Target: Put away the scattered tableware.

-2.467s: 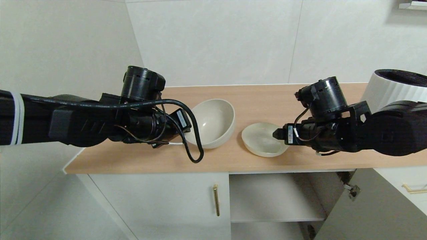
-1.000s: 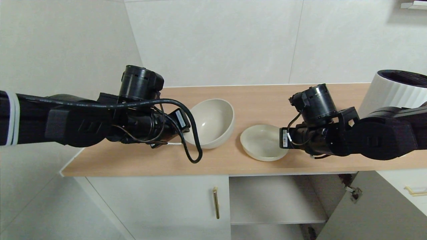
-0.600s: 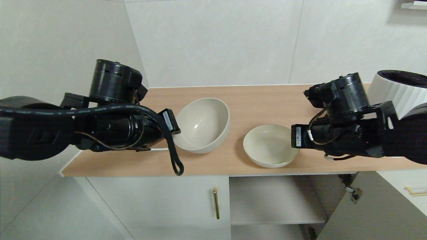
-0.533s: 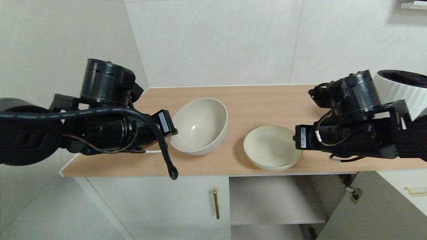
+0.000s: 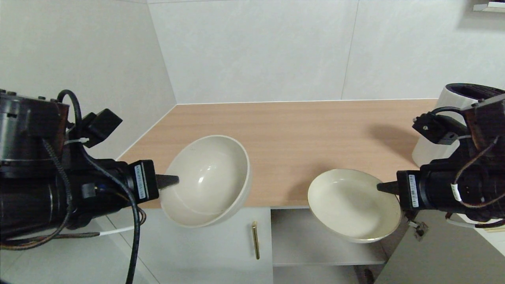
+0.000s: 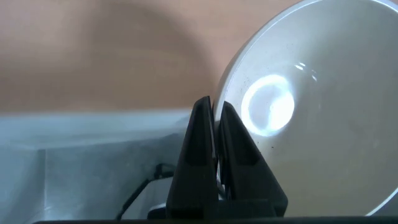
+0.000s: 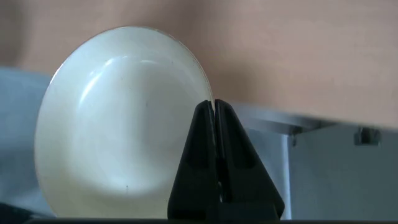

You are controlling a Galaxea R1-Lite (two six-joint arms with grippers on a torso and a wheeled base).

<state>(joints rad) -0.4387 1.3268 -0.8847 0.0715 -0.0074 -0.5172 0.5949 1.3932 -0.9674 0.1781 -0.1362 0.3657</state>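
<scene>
A large deep cream bowl (image 5: 207, 179) (image 6: 317, 112) hangs in the air off the counter's front edge, above the closed cabinet door. My left gripper (image 5: 173, 180) (image 6: 213, 109) is shut on its rim. A shallower cream bowl (image 5: 353, 205) (image 7: 118, 121) hangs to the right, over the open cabinet compartment. My right gripper (image 5: 380, 187) (image 7: 213, 109) is shut on its rim from the right side.
The wooden countertop (image 5: 292, 126) runs back to a tiled wall. A white ribbed container (image 5: 453, 118) stands at its right end. Below, a closed cabinet door with a brass handle (image 5: 255, 240) adjoins an open compartment with a shelf (image 5: 315, 248).
Both arms have lifted their bowls off the counter and drawn them back toward me, past the front edge. The camera has also shifted.
</scene>
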